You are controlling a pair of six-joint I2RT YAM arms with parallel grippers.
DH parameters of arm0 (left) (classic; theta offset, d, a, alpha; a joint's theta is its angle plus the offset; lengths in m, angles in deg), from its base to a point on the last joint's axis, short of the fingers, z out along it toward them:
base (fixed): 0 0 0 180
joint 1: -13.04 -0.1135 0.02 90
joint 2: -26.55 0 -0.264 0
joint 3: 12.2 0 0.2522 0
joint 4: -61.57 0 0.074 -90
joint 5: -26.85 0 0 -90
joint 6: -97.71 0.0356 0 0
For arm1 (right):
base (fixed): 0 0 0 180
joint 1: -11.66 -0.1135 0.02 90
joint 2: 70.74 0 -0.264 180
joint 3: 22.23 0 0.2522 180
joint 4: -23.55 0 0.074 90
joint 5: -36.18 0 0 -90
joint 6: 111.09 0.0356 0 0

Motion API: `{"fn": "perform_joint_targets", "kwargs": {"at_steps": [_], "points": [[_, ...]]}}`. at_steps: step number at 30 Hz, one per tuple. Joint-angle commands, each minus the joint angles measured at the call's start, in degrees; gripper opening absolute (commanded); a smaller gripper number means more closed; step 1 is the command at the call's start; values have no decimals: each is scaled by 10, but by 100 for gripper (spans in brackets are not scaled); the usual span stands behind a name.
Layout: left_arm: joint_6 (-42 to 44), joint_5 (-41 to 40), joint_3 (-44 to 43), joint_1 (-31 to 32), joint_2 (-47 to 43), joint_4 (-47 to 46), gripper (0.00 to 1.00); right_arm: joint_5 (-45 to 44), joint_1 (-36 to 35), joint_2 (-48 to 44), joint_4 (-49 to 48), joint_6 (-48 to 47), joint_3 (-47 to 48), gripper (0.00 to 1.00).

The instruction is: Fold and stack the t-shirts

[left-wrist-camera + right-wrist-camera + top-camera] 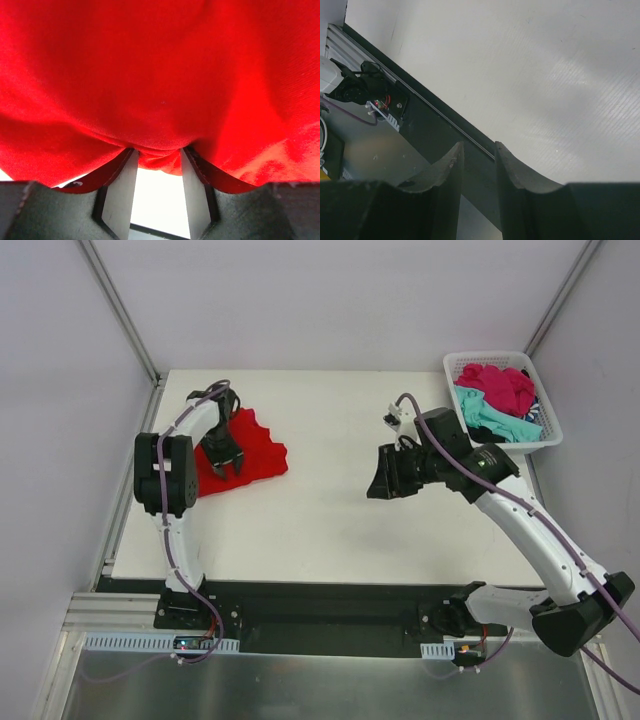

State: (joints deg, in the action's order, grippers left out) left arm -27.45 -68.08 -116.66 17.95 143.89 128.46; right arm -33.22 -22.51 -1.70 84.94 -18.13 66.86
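Red t-shirt (160, 75) bunched in left pincer (157, 152), fingertips visible; right pincer (478, 146) apart, empty

Bright red t-shirt (255, 455): plain, no print, deeper red in the folds. Flat white bench (330, 520). White lattice basket (548, 430). In it: magenta t-shirt (497, 383), plain; teal t-shirt (480, 415), plain; dark cloth (533, 412) with pale marks, pattern unclear. Black left hand (230, 468), black right hand (378, 485). Arm links white, joints black. Purple cables (172, 540).
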Motion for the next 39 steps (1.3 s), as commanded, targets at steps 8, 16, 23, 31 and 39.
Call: {"fn": "perform_joint_targets", "kwargs": {"at_steps": [8, 16, 23, 31, 39], "points": [[60, -112, -98, -34, 72, 52, 38, 15, -3, -21, 34, -15, 45, 35], [79, -162, -166, -117, 95, 87, 37, 32, -3, -8, 30, -20, 40, 34], [72, -114, -250, -121, 155, 110, 36, 35, -3, -19, 37, -26, 38, 34], [60, -83, -258, -90, 118, 121, 35, 41, -1, -4, 34, -27, 39, 34], [65, -67, -349, -84, 103, 140, 36, 42, -3, -15, 25, -23, 16, 35]]}}
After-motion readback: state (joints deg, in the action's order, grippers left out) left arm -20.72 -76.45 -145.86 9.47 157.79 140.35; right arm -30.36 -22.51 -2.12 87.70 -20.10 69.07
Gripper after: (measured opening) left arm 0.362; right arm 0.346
